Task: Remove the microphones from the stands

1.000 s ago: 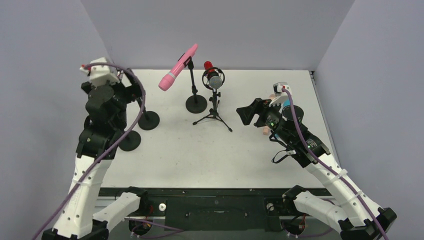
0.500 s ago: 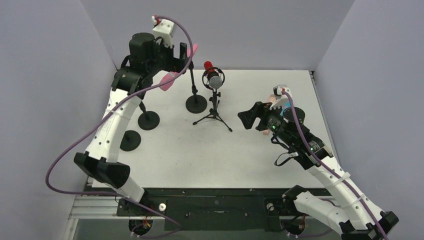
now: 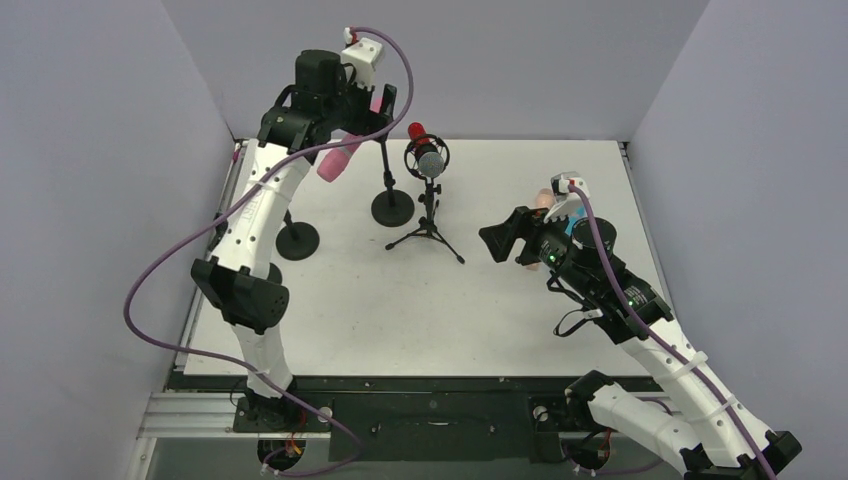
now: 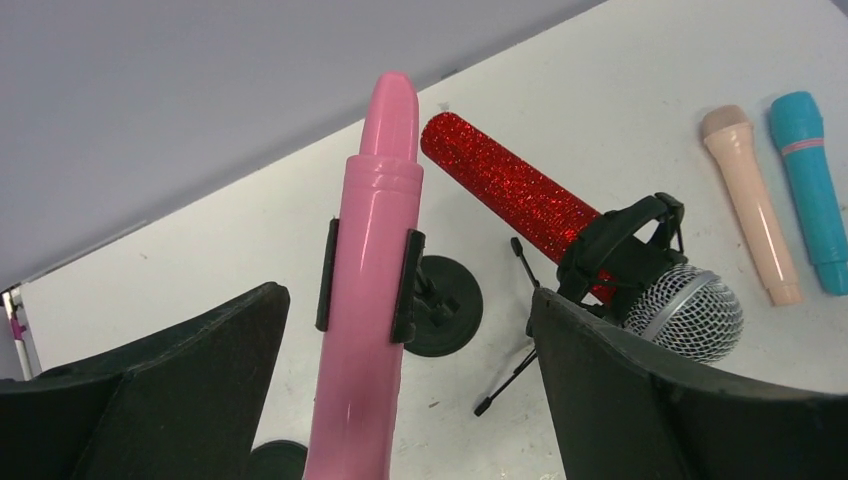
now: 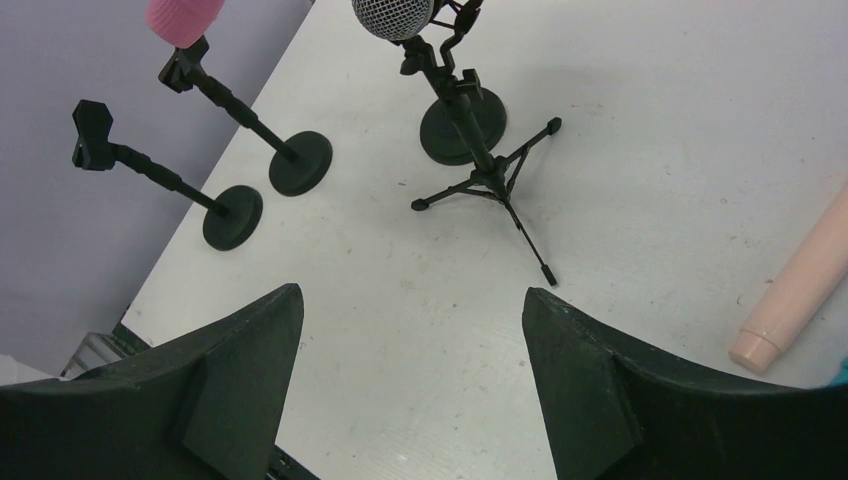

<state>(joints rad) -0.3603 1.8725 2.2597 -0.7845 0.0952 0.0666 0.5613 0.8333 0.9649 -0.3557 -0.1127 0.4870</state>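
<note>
The pink plastic toy microphone (image 4: 368, 240) sat tilted in the black clip (image 4: 408, 285) of its round-based black stand (image 3: 392, 207), near the far edge of the white worktop (image 3: 400, 310). It had not been removed. The left gripper (image 4: 408, 298) hovered spread wide on either side of the microphone's body, apparently touching nothing. The right gripper (image 5: 410, 298) hung released and empty over mid-worktop. Judging by this, closing on the microphone and lifting it out were left to do.

Four mics: pink microphone (image 4: 365, 260), red glitter microphone (image 4: 510, 195), peach microphone (image 4: 750, 195), teal microphone (image 4: 812, 180). Three round-base stands (image 5: 300, 162) (image 5: 232, 215) (image 5: 440, 130), one tripod stand (image 5: 495, 180).
</note>
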